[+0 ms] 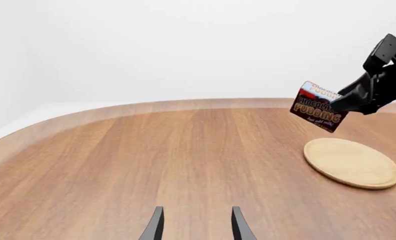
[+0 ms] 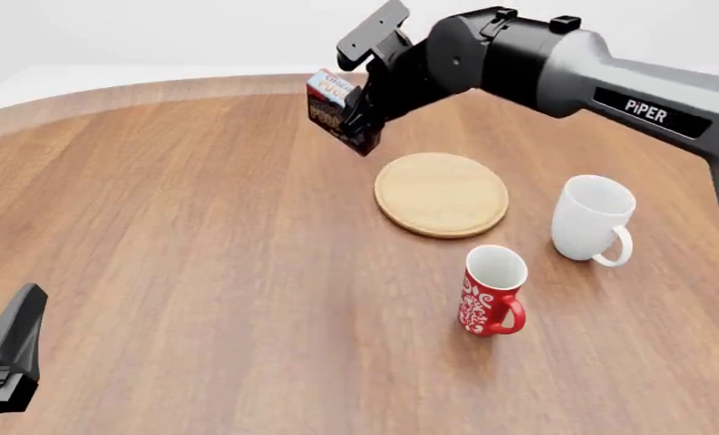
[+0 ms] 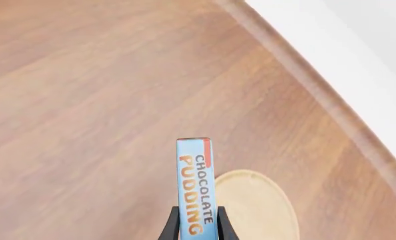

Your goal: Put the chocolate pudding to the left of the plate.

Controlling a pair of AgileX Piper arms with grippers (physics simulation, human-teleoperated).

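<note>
Looking through the left wrist view, the left gripper (image 1: pixel 196 225) is showing two dark fingertips standing apart with bare wood between them, so its jaws are open and holding nothing. Beyond them the table (image 1: pixel 151 160) is stretching away, and the plate (image 1: pixel 351 162) is lying flat on it. The chocolate pudding (image 1: pixel 317 106) is hanging tilted in the air above and just beyond the plate's far edge, pinched by the right gripper (image 1: pixel 344 100).

Moving to the front view, the right arm (image 2: pixel 577 68) is reaching in over the table (image 2: pixel 189 254), and the right gripper (image 2: pixel 356 113) is gripping the chocolate pudding (image 2: pixel 330 104) off the surface, up and to the left of the plate (image 2: pixel 442 194), past its far-left rim. A white mug (image 2: pixel 591 219) is standing to the right of the plate, and a red patterned mug (image 2: pixel 492 292) is standing on the near side of the plate. The left gripper (image 2: pixel 6 362) is sitting well to the near left of the plate.

Turning to the right wrist view, the right gripper (image 3: pixel 198 222) is clamping the chocolate pudding (image 3: pixel 195 175) between its fingers, edge-on, with the plate (image 3: pixel 257 205) lying just beside it below.
</note>
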